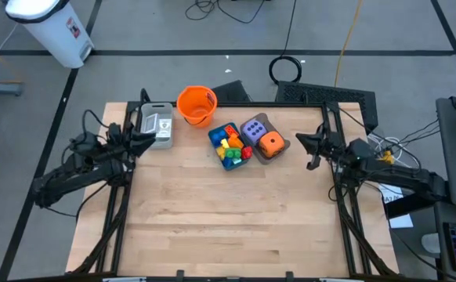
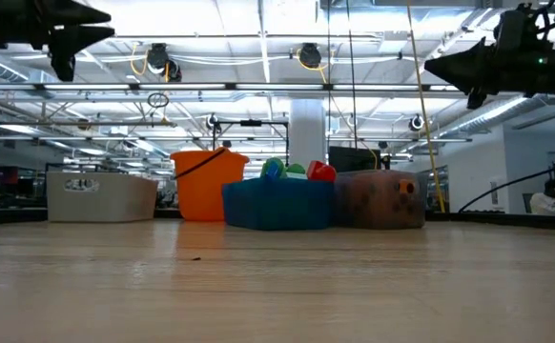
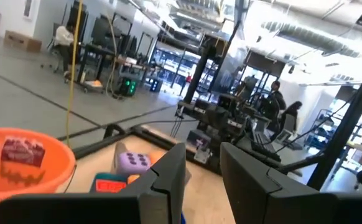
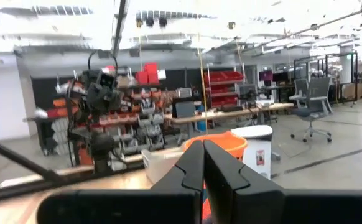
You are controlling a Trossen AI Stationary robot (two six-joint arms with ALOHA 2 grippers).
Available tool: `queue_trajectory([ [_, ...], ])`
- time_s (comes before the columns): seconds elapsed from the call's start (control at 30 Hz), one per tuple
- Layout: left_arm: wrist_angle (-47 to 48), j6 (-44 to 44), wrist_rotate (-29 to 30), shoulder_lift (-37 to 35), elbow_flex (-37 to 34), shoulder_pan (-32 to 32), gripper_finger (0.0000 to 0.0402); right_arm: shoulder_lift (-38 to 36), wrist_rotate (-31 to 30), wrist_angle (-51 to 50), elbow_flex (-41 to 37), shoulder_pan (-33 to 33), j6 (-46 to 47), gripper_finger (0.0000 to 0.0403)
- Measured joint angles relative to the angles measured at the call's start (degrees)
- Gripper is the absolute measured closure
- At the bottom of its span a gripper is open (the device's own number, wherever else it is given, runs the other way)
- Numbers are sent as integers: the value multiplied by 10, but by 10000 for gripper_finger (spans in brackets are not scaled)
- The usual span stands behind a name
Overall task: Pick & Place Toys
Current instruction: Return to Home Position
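The toys sit at the far middle of the table. Bright plastic bricks [image 1: 229, 147] fill a blue tray [image 2: 277, 205]. A purple die [image 1: 255, 129] and an orange die [image 1: 271, 144] lie in a brown tray [image 2: 380, 200] to its right. White cards [image 1: 151, 124] lie in a grey tray [image 1: 157, 137] at the far left. My left gripper [image 1: 150, 135] hovers over the table's left edge beside the grey tray, open and empty [image 3: 203, 180]. My right gripper [image 1: 305, 142] hovers at the right edge, shut on nothing [image 4: 203, 168]. Both point inward, high above the table.
An orange bucket [image 1: 197, 104] stands at the far edge between the grey tray and the blue tray. The near half of the wooden table [image 1: 228, 227] is bare wood. A white bin [image 1: 52, 27] stands on the floor beyond the table's far left.
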State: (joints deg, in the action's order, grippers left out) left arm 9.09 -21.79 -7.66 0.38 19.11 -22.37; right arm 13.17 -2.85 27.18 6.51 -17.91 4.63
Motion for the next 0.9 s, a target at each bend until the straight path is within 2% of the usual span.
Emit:
queue_trajectory([
  [0.23, -29, -1, 2, 0, -25, 0, 296, -31, 0, 61, -30, 0, 5, 402],
  [0.4, -84, -16, 4, 0, -62, 0, 296, -34, 0, 47, -33, 0, 3, 403],
  [0.7, -294, -89, 7, 0, -184, 0, 296, -34, 0, 50, -34, 0, 6, 403],
  [0.9, -276, -83, 8, 0, -181, 0, 296, -34, 0, 42, -34, 0, 6, 400],
])
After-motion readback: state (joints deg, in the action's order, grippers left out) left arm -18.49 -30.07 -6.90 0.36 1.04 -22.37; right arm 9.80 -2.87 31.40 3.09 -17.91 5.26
